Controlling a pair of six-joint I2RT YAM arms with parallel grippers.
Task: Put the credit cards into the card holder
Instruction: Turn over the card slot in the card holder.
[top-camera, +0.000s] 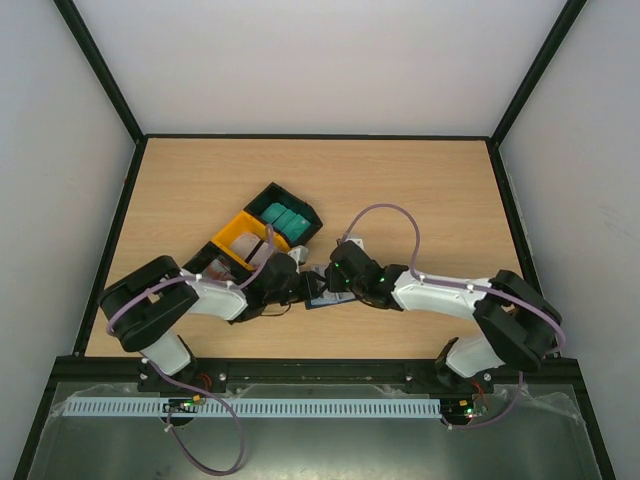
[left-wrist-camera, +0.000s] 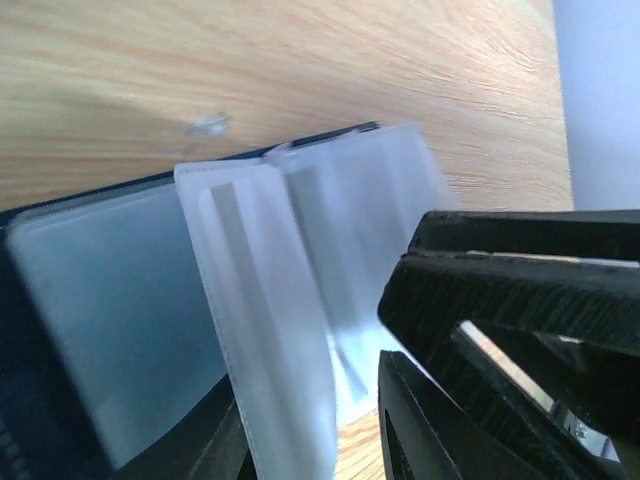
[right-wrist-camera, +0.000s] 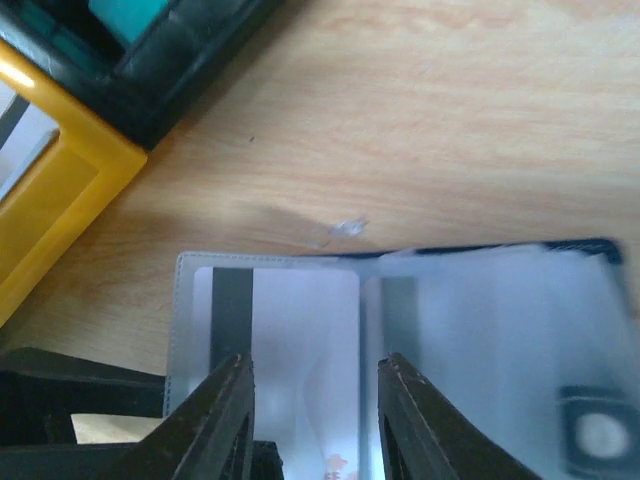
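Plainly, the step in hand is seating a card in a pocket. The holder (right-wrist-camera: 480, 330) lies open on the bench (right-wrist-camera: 450, 120) just beside the tray (right-wrist-camera: 70, 140), between the two arms. A white card (right-wrist-camera: 290, 330) with a dark stripe lies at the pocket on the tray side; how far in it sits is hidden.

The right tool (right-wrist-camera: 316, 362) hangs over it with jaws apart, one over the stripe and one just past the card's edge. The left tool (left-wrist-camera: 392, 335) sits at a clear leaf (left-wrist-camera: 270, 290) with jaws part open; I cannot tell whether it pinches it.

To do this well, the left should hold the pocket mouth lifted while the right slides the card flat and square, so no corner snags. Teal cards (top-camera: 285, 218) lie in the tray.
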